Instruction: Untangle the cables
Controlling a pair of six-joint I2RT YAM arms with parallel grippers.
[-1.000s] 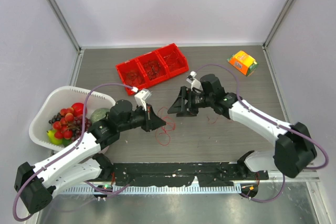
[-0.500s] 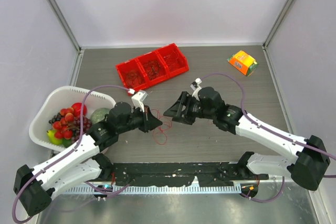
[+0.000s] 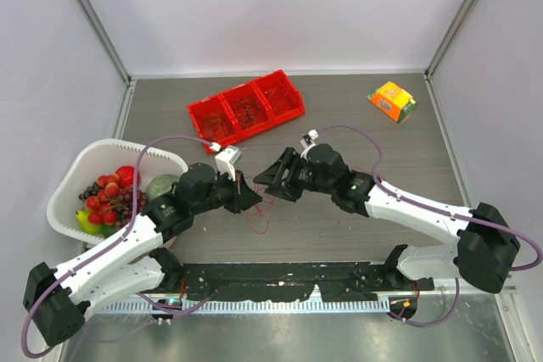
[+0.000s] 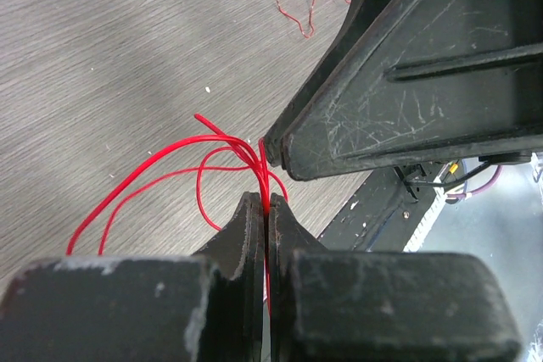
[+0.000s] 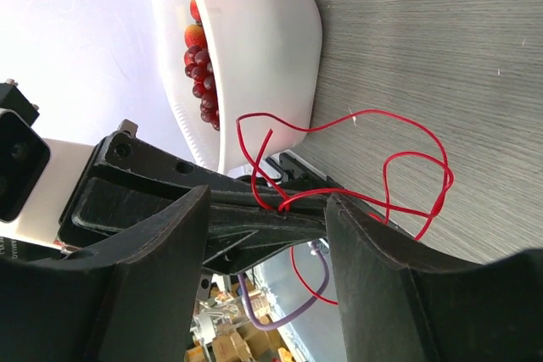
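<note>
Top view: left pincer point(image 3: 254, 198) and right pincer point(image 3: 270, 181) meet over the grey wood-grain tabletop point(image 3: 382, 150), with cables point(image 3: 260, 220) looping beside them and pale walls around.
Left wrist: left pincer clenched on red strands.
Right wrist: right pincer spread, straddling those strands without gripping them.

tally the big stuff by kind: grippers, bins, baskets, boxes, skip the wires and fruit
grippers: 2 (left gripper, right gripper)
red bin: 1
white basket: 1
orange box: 1
total: 5
</note>
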